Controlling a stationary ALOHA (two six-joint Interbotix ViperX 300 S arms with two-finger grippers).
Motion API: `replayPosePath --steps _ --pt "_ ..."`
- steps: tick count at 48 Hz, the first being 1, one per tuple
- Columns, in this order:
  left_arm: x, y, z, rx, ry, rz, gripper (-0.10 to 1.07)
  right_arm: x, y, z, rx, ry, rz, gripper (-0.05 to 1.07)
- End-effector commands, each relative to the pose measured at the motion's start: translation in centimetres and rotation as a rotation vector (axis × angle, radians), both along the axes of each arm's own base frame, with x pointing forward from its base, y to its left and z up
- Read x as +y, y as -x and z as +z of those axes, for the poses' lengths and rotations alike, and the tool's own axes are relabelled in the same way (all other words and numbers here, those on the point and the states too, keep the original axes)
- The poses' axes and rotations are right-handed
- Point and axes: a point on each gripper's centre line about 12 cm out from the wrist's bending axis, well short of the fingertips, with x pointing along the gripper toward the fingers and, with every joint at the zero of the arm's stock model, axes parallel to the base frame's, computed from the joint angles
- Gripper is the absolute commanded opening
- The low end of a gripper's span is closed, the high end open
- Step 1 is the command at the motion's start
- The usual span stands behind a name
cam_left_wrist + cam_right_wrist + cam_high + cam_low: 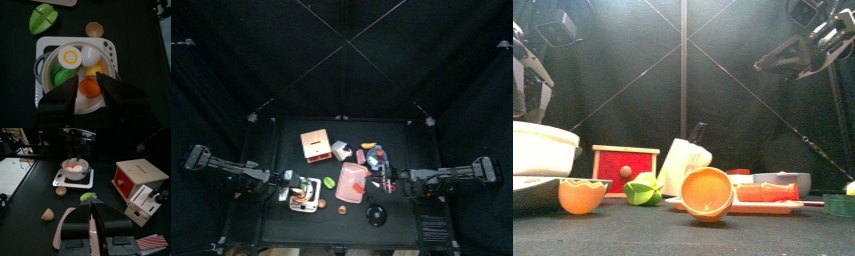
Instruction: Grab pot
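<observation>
We see the left pincer [87, 89] spread above the pot [72, 75], jaws straddling the orange [89, 87] inside, beside an egg half [69, 56] and a green piece [63, 75]. The pot sits on a white tray [110, 49] at the table's [271, 145] eight o'clock. The right pincer [91, 218] hangs pressed together at four o'clock, over a pink board [67, 223].
</observation>
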Motion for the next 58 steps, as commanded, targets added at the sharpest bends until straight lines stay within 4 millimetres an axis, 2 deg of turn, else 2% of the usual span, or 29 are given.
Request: replayPosePath --steps 1,9,19,43,52,58 --pt "0.8 -0.4 0.9 0.002 -0.037 0.012 0.74 0.0 -0.2 0.7 -0.018 -0.001 -0.001 0.01" --pt "2.3 -0.2 0.6 0.024 -0.125 0.019 0.74 0.0 -0.2 0.5 -0.008 -0.002 -0.002 0.01" --pt "3.1 -0.1 0.6 0.018 -0.178 0.022 0.74 0.0 -0.2 0.6 -0.006 -0.004 -0.003 0.01" --pt "3.1 0.9 -1.3 0.035 -0.118 0.063 0.73 0.0 -0.4 -0.3 0.031 -0.006 -0.005 0.01" --pt "3.3 1.0 -1.8 0.049 -0.111 0.074 0.68 0.0 -0.6 -0.6 0.041 -0.005 -0.004 0.01" --pt "3.2 0.9 -2.1 0.066 -0.107 0.076 0.59 0.0 -0.6 -0.6 0.044 -0.006 -0.005 0.01"
